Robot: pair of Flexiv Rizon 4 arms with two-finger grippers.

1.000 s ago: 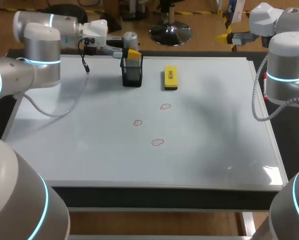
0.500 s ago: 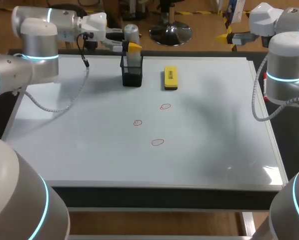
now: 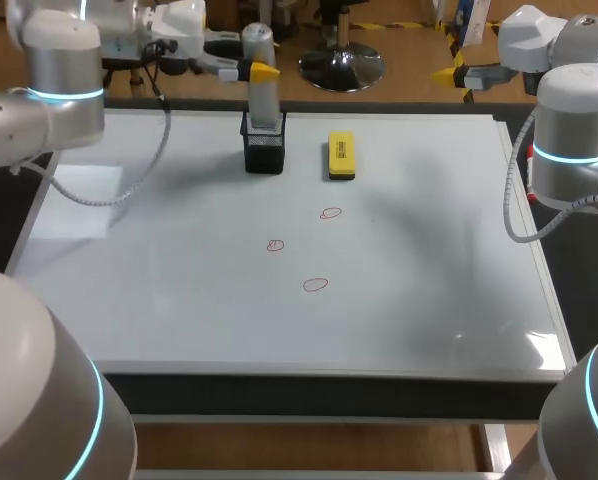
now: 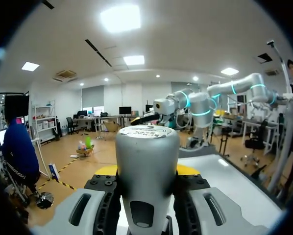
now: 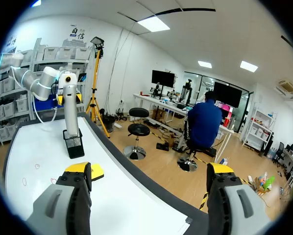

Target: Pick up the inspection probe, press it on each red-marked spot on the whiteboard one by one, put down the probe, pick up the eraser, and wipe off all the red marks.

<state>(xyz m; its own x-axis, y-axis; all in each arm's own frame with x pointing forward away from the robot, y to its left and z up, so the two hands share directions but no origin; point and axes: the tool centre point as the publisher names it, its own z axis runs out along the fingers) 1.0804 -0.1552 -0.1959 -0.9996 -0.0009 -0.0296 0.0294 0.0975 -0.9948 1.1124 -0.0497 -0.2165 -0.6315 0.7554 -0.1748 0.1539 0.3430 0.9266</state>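
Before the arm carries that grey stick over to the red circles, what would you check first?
1. Left tool shut on the probe: ok.
2. Probe clear of the black holder: not ok, its lower end is inside it.
3. Three red marks uncovered on the whiteboard: ok.
4. Eraser lying apart from the marks: ok.
5. Right tool open, holding nothing: ok.
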